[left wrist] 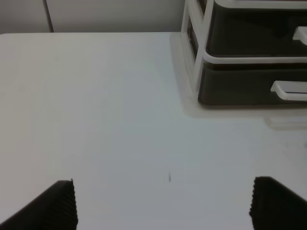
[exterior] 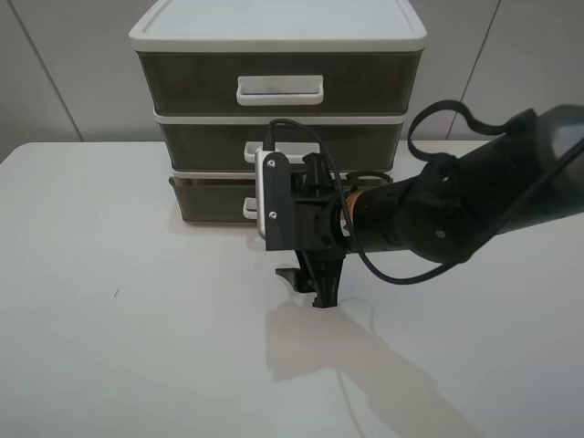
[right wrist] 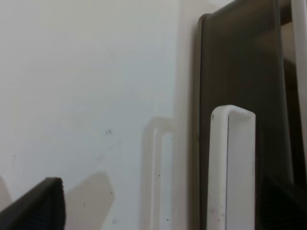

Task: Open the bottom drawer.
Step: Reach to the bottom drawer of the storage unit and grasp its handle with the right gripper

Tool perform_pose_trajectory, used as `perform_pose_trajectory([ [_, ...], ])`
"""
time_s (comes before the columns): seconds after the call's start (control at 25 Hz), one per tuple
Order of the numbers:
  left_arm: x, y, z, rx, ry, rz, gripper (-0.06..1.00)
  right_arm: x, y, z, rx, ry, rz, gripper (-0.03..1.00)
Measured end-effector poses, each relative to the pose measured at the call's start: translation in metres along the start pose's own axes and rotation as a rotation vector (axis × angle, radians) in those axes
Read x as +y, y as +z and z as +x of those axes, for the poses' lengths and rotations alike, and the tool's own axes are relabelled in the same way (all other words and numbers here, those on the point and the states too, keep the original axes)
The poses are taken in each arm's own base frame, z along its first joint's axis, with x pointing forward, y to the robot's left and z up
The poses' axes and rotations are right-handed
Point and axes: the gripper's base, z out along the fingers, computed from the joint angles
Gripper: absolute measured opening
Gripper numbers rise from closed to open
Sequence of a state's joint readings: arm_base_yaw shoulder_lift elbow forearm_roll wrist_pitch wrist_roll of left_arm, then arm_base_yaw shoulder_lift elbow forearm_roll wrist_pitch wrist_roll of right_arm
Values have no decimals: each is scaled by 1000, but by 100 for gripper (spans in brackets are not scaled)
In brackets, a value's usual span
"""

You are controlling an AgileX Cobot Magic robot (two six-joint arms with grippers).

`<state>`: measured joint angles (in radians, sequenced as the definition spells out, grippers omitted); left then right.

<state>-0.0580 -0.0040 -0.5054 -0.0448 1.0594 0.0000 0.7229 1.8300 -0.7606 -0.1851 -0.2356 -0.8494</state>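
Right gripper (exterior: pixel 310 287) hangs low in front of the drawer unit (exterior: pixel 274 36), jaws spread wide, holding nothing. In its wrist view one fingertip sits out over the table (exterior: pixel 100 347) and the other is close to the drawer front. The white loop handle (right wrist: pixel 232 167) lies between them, nearer the drawer-side tip; no contact visible.

That handle belongs to the bottom drawer (exterior: pixel 205 205), lowest of three, at the back of the table. Cannot tell whether it is fully shut.

Left gripper (left wrist: pixel 163 206) is also spread and empty, over bare table off the unit's side.

Judgement: approach stage, grip not yet made
- Centre the handle's bar between the tips before closing
- Pull straight out, level with the table; a slanted pull may jam the drawer
- The unit looks light and may slide along instead

Room: wide bare table in front, plenty for the pull. Tight spots are the tabletop just under the tips and the middle drawer close above the wrist, where the cable loops
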Motion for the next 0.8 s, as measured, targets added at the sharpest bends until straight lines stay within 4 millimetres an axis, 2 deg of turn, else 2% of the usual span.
perform_pose_trajectory([
  [0.32,0,0,0,0,0,0,74,6,25,14,22,43,92,80],
  [0.48,0,0,0,0,0,0,74,4,31,19,42,11,168,80],
  [0.8,0,0,0,0,0,0,74,9,38,24,64,-5,168,80],
])
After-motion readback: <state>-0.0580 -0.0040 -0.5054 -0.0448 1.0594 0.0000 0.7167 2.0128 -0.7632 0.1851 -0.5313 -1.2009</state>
